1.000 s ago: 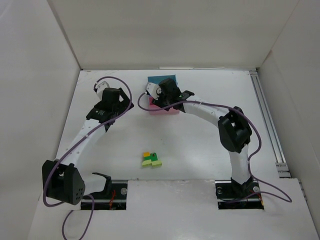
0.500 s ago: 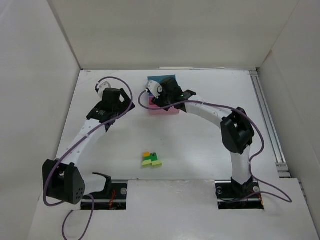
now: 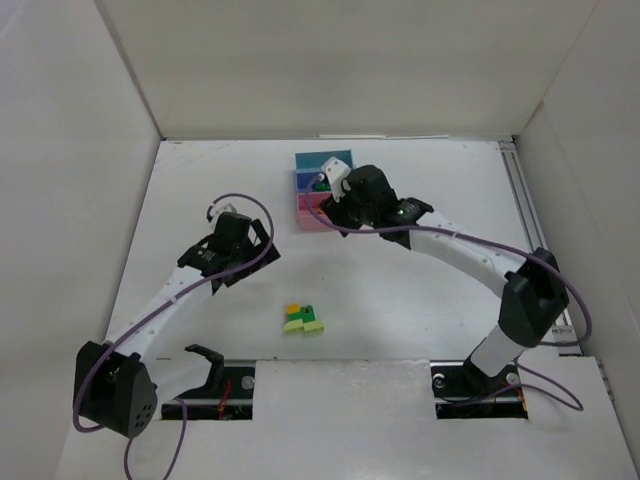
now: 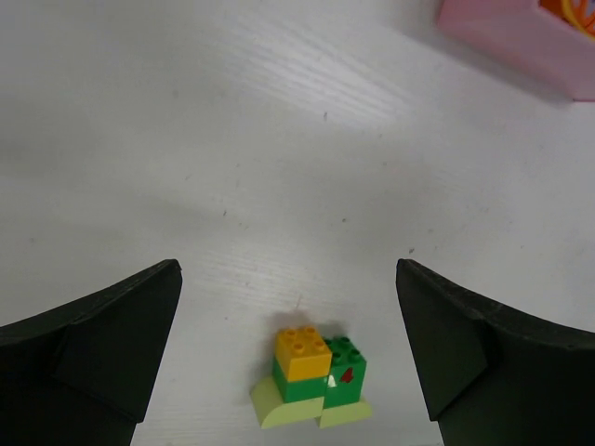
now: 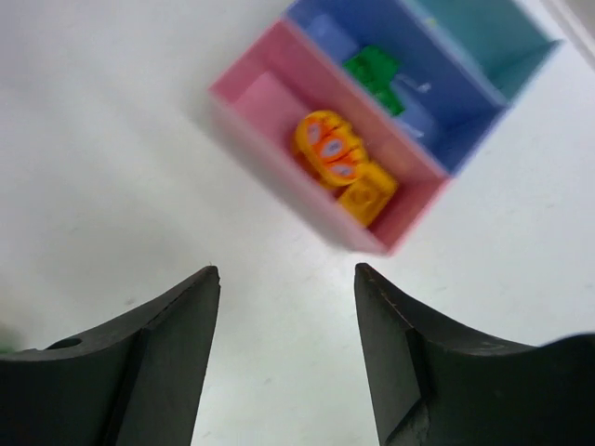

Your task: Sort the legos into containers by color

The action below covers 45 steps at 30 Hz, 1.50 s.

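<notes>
A cluster of legos [image 3: 302, 318] sits on the table near the front middle. In the left wrist view it shows an orange-yellow brick [image 4: 302, 353] on dark green, a second dark green brick [image 4: 345, 372] and light green pieces [image 4: 290, 411] below. My left gripper [image 4: 286, 279] is open and empty, above and short of the cluster [image 3: 248, 260]. The containers [image 3: 322, 185] stand at the back: teal [image 5: 483, 32], blue [image 5: 437, 107] holding a green brick [image 5: 372, 67], pink [image 5: 265, 98] holding orange bricks [image 5: 330, 149]. My right gripper [image 5: 285, 274] is open and empty, just in front of the pink tray [image 3: 338, 212].
White walls close the table on the left, back and right. A metal rail [image 3: 535, 240] runs along the right side. The pink tray's corner [image 4: 521, 37] shows at the top right of the left wrist view.
My right gripper has risen, uncovering more of the trays. My left gripper has moved nearer, toward the lego cluster.
</notes>
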Tool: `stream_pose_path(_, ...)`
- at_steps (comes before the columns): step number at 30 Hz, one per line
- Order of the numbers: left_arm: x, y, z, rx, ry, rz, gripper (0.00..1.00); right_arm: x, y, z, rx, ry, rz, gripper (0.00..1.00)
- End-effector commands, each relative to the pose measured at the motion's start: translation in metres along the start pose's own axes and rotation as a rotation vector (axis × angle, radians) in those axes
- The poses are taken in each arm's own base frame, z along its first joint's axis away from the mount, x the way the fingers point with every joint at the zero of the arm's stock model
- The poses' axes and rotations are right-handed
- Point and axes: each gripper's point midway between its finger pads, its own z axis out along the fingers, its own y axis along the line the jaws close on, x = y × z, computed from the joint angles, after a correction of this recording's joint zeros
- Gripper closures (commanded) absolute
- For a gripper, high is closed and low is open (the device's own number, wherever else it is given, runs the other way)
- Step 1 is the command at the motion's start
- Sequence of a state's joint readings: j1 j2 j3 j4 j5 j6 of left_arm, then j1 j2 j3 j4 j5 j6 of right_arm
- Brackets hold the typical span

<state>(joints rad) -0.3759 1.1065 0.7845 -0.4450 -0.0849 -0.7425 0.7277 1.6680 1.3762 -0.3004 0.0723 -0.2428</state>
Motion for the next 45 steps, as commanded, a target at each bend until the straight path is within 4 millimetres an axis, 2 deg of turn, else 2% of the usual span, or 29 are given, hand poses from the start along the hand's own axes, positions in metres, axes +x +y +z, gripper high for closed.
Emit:
stream_pose_path(1,0.02,0.017,-0.011,-0.02,0.029,-0.061,0.01,0.016,0.074,-0.027,-0.126,0.04,0.049,0.34)
stream_pose_path(3,0.014,0.012,-0.018,0.02,-0.007,-0.08,0.01,0.04,0.109,-0.037,-0.165,0.124,0.037,0.34)
stream_pose_path(4,0.012,0.011,-0.021,0.031,-0.016,-0.082,0.01,0.047,0.142,-0.046,-0.216,0.146,0.011,0.34)
stream_pose_path(5,0.011,0.01,-0.023,0.039,-0.023,-0.083,0.01,0.066,0.161,-0.047,-0.236,0.213,0.038,0.34)
stream_pose_path(7,0.004,0.012,-0.026,0.035,-0.062,-0.087,0.01,0.087,0.185,-0.057,-0.244,0.28,0.036,0.34)
stream_pose_path(8,0.005,0.015,-0.028,0.016,-0.058,-0.085,0.01,0.1,0.206,-0.063,-0.26,0.305,0.012,0.32)
stream_pose_path(11,0.001,0.016,-0.034,0.017,-0.077,-0.078,0.01,0.112,0.227,-0.067,-0.254,0.346,0.094,0.28)
stream_pose_path(12,0.001,0.016,-0.035,0.017,-0.077,-0.078,0.01,0.123,0.232,-0.066,-0.234,0.375,0.133,0.28)
stream_pose_path(13,0.0,0.015,-0.036,0.023,-0.083,-0.079,0.01,0.122,0.236,-0.061,-0.232,0.368,0.156,0.28)
stream_pose_path(15,-0.002,0.012,-0.038,0.045,-0.089,-0.073,0.01,0.132,0.242,-0.061,-0.225,0.39,0.191,0.27)
stream_pose_path(18,-0.002,0.012,-0.038,0.045,-0.089,-0.064,0.01,0.127,0.252,-0.058,-0.246,0.369,0.218,0.27)
stream_pose_path(21,-0.003,0.011,-0.04,0.051,-0.095,-0.065,0.01,0.137,0.253,-0.051,-0.212,0.396,0.244,0.27)
stream_pose_path(22,-0.003,0.011,-0.04,0.051,-0.095,-0.065,0.01,0.13,0.259,-0.05,-0.219,0.386,0.261,0.26)
stream_pose_path(27,-0.002,0.005,-0.041,0.084,-0.087,-0.043,0.01,0.135,0.266,-0.038,-0.19,0.4,0.325,0.26)
stream_pose_path(28,-0.001,0.004,-0.041,0.09,-0.08,-0.042,0.01,0.13,0.264,-0.036,-0.17,0.384,0.339,0.26)
stream_pose_path(32,0.0,0.002,-0.04,0.097,-0.073,-0.032,0.01,0.132,0.256,-0.032,-0.11,0.38,0.349,0.26)
stream_pose_path(34,0.0,0.003,-0.04,0.097,-0.073,-0.023,0.01,0.14,0.253,-0.028,-0.077,0.397,0.346,0.26)
stream_pose_path(36,0.001,0.002,-0.04,0.103,-0.067,-0.023,0.01,0.132,0.252,-0.028,-0.071,0.383,0.349,0.26)
stream_pose_path(38,-0.001,0.0,-0.04,0.11,-0.073,-0.024,0.01,0.135,0.253,-0.025,-0.064,0.399,0.341,0.26)
stream_pose_path(39,-0.001,0.0,-0.04,0.11,-0.073,-0.024,0.01,0.13,0.254,-0.025,-0.068,0.391,0.345,0.27)
stream_pose_path(41,-0.001,0.0,-0.04,0.11,-0.073,-0.024,0.01,0.141,0.252,-0.026,-0.048,0.434,0.33,0.28)
stream_pose_path(45,-0.002,-0.001,-0.042,0.116,-0.079,-0.025,0.01,0.149,0.252,-0.031,-0.026,0.476,0.374,0.33)
